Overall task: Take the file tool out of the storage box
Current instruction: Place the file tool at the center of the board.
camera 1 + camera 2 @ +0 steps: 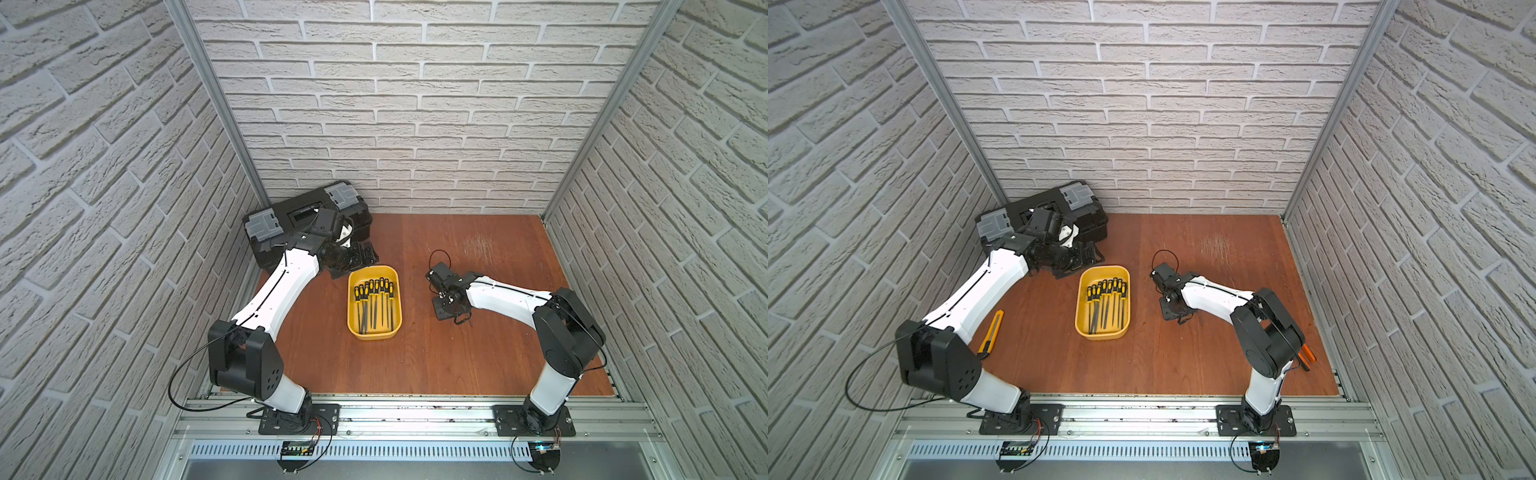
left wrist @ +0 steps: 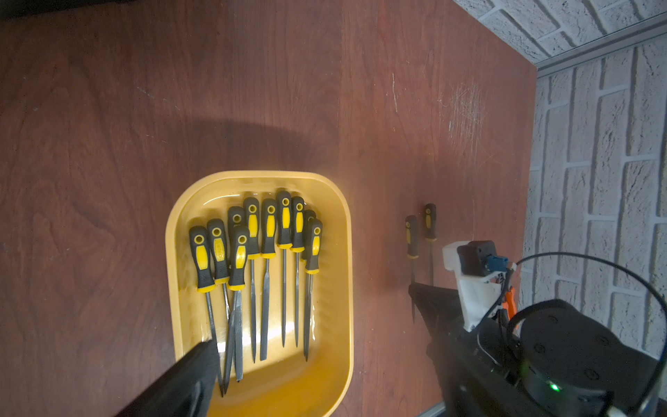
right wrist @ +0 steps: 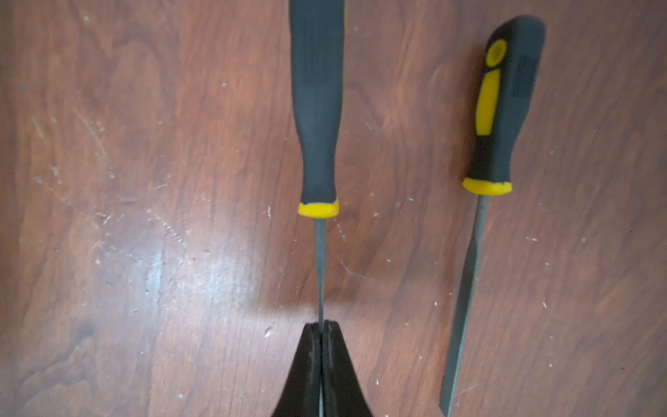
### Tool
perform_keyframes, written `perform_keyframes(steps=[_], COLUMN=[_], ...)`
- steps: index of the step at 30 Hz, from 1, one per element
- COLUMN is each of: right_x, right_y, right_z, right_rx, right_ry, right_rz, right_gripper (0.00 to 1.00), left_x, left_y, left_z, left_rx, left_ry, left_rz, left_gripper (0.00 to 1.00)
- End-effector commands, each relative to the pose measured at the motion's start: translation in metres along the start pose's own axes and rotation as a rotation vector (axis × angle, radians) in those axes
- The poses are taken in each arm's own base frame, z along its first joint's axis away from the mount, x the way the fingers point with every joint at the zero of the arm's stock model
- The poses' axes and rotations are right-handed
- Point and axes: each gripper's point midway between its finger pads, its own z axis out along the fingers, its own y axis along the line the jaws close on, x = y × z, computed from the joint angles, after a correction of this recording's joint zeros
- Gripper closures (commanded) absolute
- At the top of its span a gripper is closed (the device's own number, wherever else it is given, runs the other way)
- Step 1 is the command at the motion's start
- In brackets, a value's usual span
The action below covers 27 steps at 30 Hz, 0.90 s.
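- Table [image 1: 478, 357]: reddish-brown wood board that carries everything below.
- Storage box [image 1: 398, 316]: shallow yellow tub at mid-table. Its long axis runs from the front edge to the back edge. It also shows in my left wrist view [image 2: 169, 252].
- Files in the box [image 2: 269, 231]: about ten, with black-and-yellow handles, lying side by side and a few overlapping. Their long axes follow the box's, handles toward the table's back edge and tips toward the front edge.
- Held file [image 3: 317, 108]: out of the box, over bare wood to the right of it. My right gripper [image 3: 321, 325] is clamped tight on its thin blade. It lies parallel with the files in the box, handle toward the back edge. I cannot tell whether the handle rests on the wood.
- Second loose file [image 3: 501, 108]: flat on the table just beside the held file, nearly parallel and apart from it, handle the same way.
- My left gripper [image 1: 365, 257]: jaws spread wide and holding nothing, near the box's back-left corner, between the box and the toolbox.
- Black toolbox [image 1: 307, 212]: grey latches, at the back-left corner of the table.
- Yellow utility knife [image 1: 992, 332]: near the left edge.
- Orange-handled pliers [image 1: 1308, 353]: near the right edge, partly hidden by my right arm.
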Motion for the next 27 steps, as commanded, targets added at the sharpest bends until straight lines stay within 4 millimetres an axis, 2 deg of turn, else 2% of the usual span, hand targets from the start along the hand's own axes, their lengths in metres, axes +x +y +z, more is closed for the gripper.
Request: perform_keyframes(steps=[1,11,27], right_x=[-0.002,0.001,0.010], right_y=[-0.010,-0.031,-0.037], right_z=[-0.005,0.004,0.020], right_rx=[0.016,0.040,0.041], right_ry=[-0.015,0.015,0.046], right_rz=[0.036,0.074,0.091], right_gripper=[0.97,0.97,0.97], left_x=[-0.002,-0.003,0.000], left_y=[-0.003,-0.004,-0.003], left_z=[-0.006,-0.001,-0.001], left_rx=[0.019,0.034,0.031], left_ry=[-0.025,-0.025,-0.021], left_rz=[0.012,-0.001,0.000], left_gripper=[0.01,0.02,0.01])
